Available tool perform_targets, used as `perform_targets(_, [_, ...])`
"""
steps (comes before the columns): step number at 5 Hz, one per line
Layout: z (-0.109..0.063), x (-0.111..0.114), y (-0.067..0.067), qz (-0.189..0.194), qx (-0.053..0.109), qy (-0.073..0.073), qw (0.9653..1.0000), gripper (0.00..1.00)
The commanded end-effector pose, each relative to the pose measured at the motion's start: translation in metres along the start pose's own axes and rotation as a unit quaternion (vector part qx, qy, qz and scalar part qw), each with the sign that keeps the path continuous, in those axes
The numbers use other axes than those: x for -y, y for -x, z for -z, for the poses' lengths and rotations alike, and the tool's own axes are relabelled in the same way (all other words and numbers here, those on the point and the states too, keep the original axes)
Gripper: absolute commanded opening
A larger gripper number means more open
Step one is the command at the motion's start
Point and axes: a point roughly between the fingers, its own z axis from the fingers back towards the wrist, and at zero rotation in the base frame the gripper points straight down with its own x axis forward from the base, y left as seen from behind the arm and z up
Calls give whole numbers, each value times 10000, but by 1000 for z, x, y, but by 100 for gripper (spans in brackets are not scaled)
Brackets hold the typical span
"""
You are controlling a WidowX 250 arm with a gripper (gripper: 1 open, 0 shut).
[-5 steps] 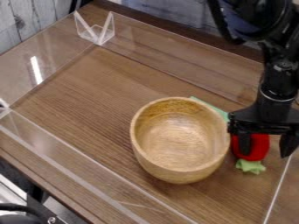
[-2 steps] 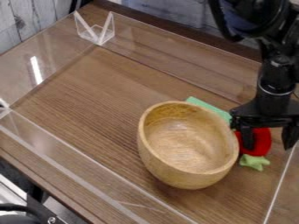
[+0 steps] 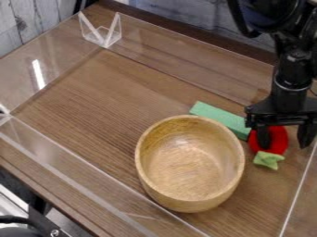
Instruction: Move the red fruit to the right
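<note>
The red fruit (image 3: 265, 140), a small toy strawberry, lies on the wooden tabletop at the right with its light green leafy cap (image 3: 269, 160) pointing toward the front. My black gripper (image 3: 277, 138) points straight down over it. It is open, with one finger on each side of the fruit. I cannot tell whether the fingers touch the fruit.
A large wooden bowl (image 3: 161, 180) sits just left of and in front of the fruit. A flat green block (image 3: 221, 118) lies behind the bowl, left of the gripper. Clear plastic walls (image 3: 50, 56) ring the table, with the right wall close to the fruit.
The bowl has slid toward the front of the table, uncovering the green block behind it. The gripper has shifted slightly back and stays open around the fruit.
</note>
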Motion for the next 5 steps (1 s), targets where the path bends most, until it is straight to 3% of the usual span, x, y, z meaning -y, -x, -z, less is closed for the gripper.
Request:
perform_targets(1, [14,-18,-13,67,-86,-222,9997,100])
perform_targets(2, [14,-20,-12,291,-121,-253,9992,100])
perform_targets(3, [13,-25,-5,202,-123,-295,9993,100])
perform_targets(4, [7,-29,-12,321,-115,-256,9991,0])
perform_targets(5, [-18,-28,-25,447,-85,-24,9990,0])
